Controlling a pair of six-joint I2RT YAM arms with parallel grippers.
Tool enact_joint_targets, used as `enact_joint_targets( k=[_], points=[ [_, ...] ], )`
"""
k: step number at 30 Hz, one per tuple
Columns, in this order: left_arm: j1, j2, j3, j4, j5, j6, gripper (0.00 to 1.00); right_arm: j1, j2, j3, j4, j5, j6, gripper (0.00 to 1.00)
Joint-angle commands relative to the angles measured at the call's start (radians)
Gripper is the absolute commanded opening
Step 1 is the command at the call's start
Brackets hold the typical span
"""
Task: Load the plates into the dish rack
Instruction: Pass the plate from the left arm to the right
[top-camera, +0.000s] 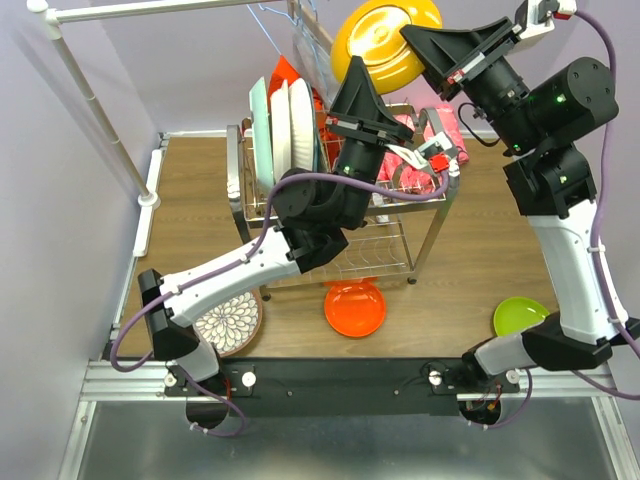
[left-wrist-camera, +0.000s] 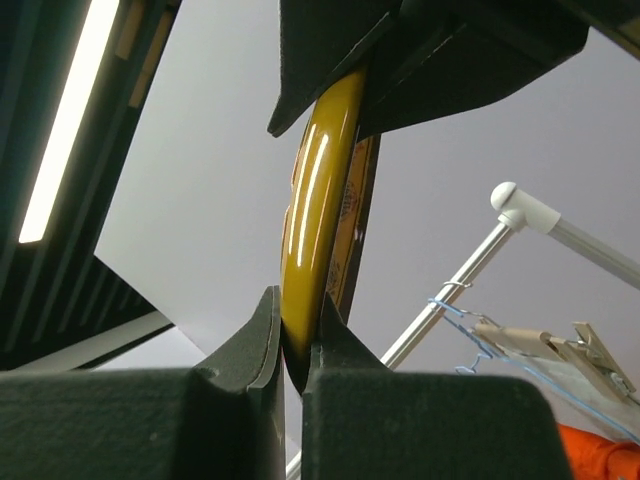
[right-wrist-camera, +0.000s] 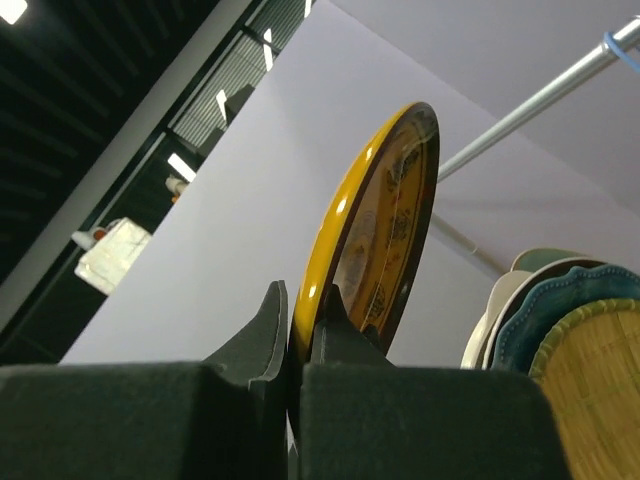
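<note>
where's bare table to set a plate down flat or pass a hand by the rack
Bare wood on the table left of the dish rack, out to the white rail's foot, and right of the rack, beyond the lime plate. Crowded: the near strip with the floral plate and orange plate.

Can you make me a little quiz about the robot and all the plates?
1. True or false: the left tool and the right tool both pinch the yellow plate.
2. What colour is the lone plate at the right of the table? A) pink B) lime green C) blue
3. Fill in: the orange plate lies flat in front of the dish ____.

Key: 1 true. 2 B. 3 rack, meaning the dish rack.
</note>
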Motion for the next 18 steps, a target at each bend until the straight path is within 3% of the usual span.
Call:
enact_joint_targets(
  k=[1,6,11,16,17,18],
  points=[
    [-0.026,-0.008,-0.026,0.010,-0.010,-0.033,0.00,-0.031,0.000,0.012,0.052,-0.027,-0.083,0.00],
    [-0.037,-0.030,-0.055,0.053,-0.050,-0.109,0.02,-0.089,0.024,0.063,0.097,-0.038,-0.086,0.01],
    [-0.041,-0.089,-0.097,0.059,-0.079,-0.204,0.30,-0.132,0.060,0.180,0.129,-0.013,-0.204,0.01],
    [-0.047,-0.175,-0.129,0.033,-0.089,-0.308,0.41,-0.146,0.080,0.254,0.146,0.013,-0.321,0.01],
    [-0.049,-0.183,-0.129,0.015,-0.087,-0.321,0.50,-0.146,0.078,0.257,0.147,0.013,-0.339,0.01],
    [-0.049,-0.198,-0.132,0.007,-0.087,-0.333,0.50,-0.147,0.077,0.256,0.149,0.016,-0.348,0.01]
  ],
)
